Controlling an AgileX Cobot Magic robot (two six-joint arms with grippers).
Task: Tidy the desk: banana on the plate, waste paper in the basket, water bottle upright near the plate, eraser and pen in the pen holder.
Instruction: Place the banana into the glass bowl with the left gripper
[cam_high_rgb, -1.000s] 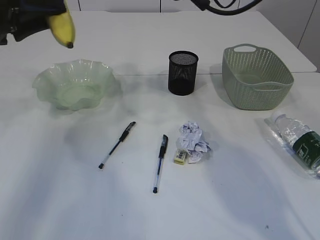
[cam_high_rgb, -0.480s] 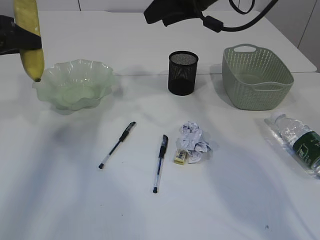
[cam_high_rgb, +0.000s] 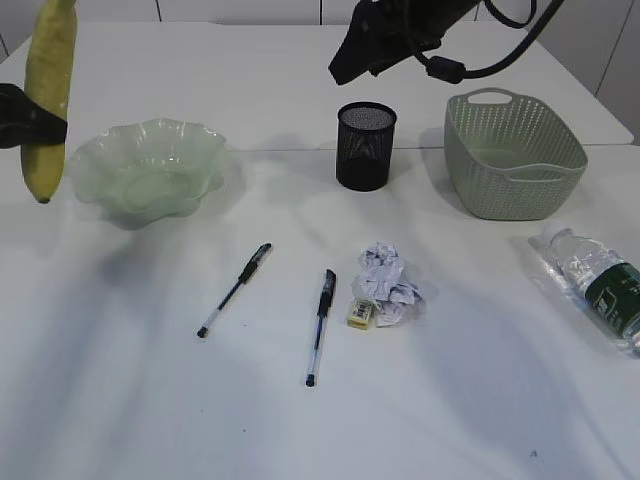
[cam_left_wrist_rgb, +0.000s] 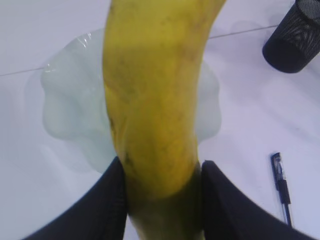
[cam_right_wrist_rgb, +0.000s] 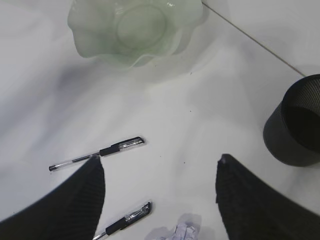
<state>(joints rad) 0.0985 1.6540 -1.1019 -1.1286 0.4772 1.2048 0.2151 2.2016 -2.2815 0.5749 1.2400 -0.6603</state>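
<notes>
Here the banana (cam_left_wrist_rgb: 152, 120) hangs upright, clamped between the left gripper's (cam_left_wrist_rgb: 162, 200) two black fingers near its lower end, lifted clear of the table (cam_high_rgb: 120, 400). The plate (cam_high_rgb: 148, 166), a frilled pale-green dish, sits below and just to the inner side of that gripper, empty. In the left wrist view the dish shows straight behind the fruit, so the line looks about right, but the exterior view puts the banana tip outside the rim.

To do this well, I would carry the banana inward until it is over the dish's middle, tilt it toward flat, lower it until it rests on the glass, and only then release; dropped from this height it could tip the light dish or roll out.

The right gripper (cam_right_wrist_rgb: 160, 172) hovers with fingers spread wide and holding nothing, with two pens (cam_right_wrist_rgb: 97, 152) below it and the holder (cam_right_wrist_rgb: 295, 125) to one side.
</notes>
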